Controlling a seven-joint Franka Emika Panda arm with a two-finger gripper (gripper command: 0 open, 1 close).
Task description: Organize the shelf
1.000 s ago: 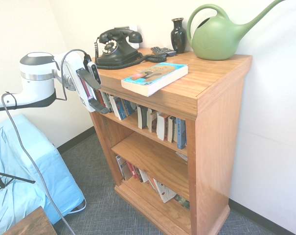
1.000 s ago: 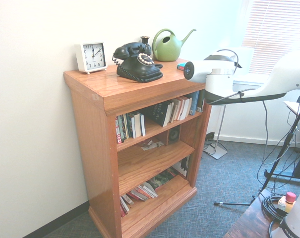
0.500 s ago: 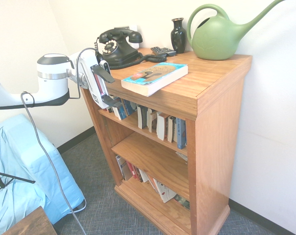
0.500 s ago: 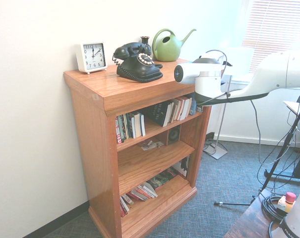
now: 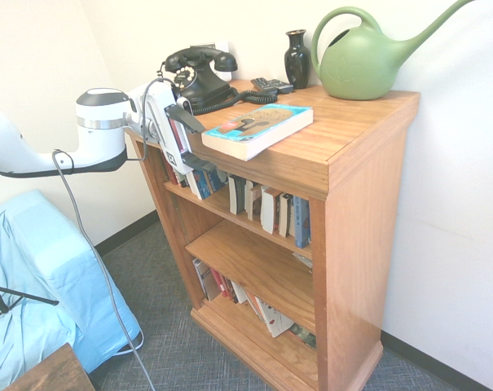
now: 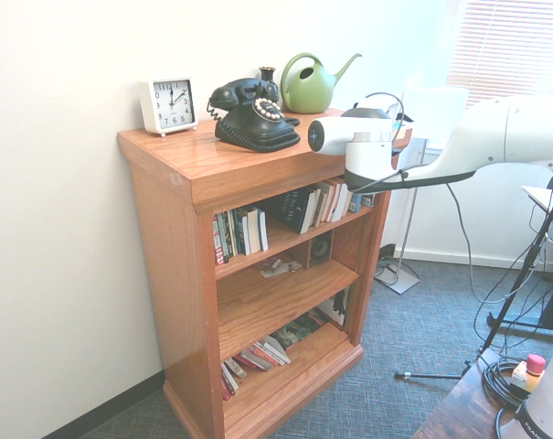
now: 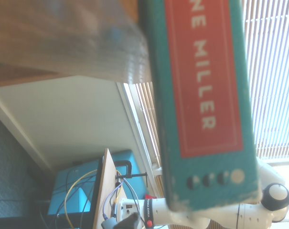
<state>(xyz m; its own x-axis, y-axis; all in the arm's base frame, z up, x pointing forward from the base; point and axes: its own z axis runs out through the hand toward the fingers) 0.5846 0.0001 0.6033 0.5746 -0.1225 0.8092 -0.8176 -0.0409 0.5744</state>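
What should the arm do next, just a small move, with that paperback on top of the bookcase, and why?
Probably ease the open pincer forward, its fingers straddling the paperback's edge. The book lies flat with its spine close before the wrist camera, and nothing is gripped, while other books stand on the tier below the bookcase's top.

Green watering can (image 5: 362, 65), black telephone (image 5: 199, 81), orange-brown shelf (image 5: 364, 212)

Wall: plain, pale (image 6: 66, 274), nine o'clock
Window: white slatted blinds (image 6: 509, 50), one o'clock, daylight bright
Floor: blue-grey carpet (image 6: 413, 338), four o'clock
Baseboard: dark strip (image 6: 111, 407), seven o'clock
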